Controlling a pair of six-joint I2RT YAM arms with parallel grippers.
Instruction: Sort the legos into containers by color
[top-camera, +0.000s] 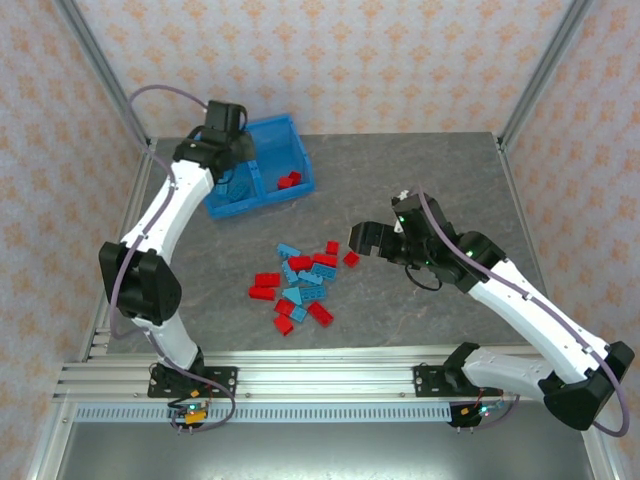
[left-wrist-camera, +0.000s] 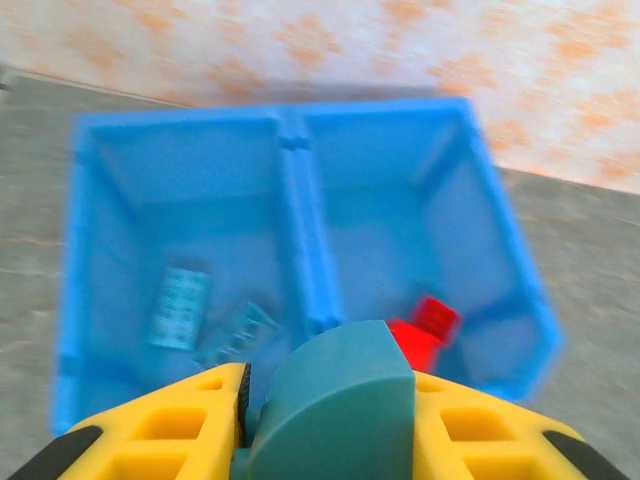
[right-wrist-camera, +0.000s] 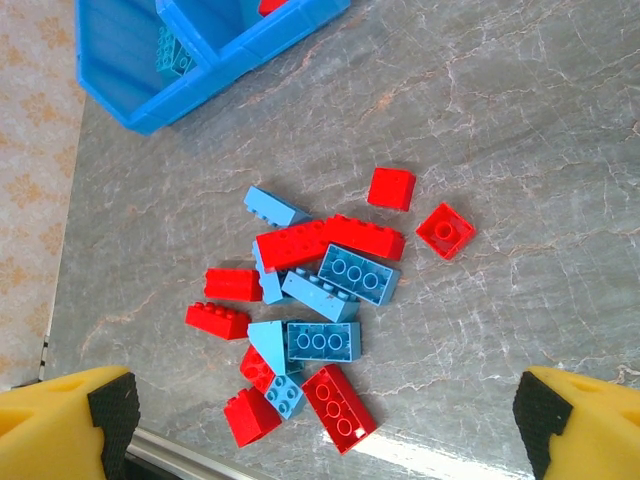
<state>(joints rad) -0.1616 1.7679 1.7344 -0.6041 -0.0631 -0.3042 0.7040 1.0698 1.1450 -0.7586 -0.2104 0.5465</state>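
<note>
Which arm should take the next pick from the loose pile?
Right. The right gripper hangs beside the loose legos, jaws wide open, with the pile in its wrist view. The left gripper is over the bin, far from the pile.

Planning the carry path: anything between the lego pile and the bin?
No. Top external shows bare table between the lego pile and the bin; the right wrist view agrees.

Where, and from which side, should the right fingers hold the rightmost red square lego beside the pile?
Best grip two opposite side walls of the red square lego, coming straight down. It lies flat and touches no other lego, but sits cornerwise in the right wrist view, so turn the fingers to match.
</note>
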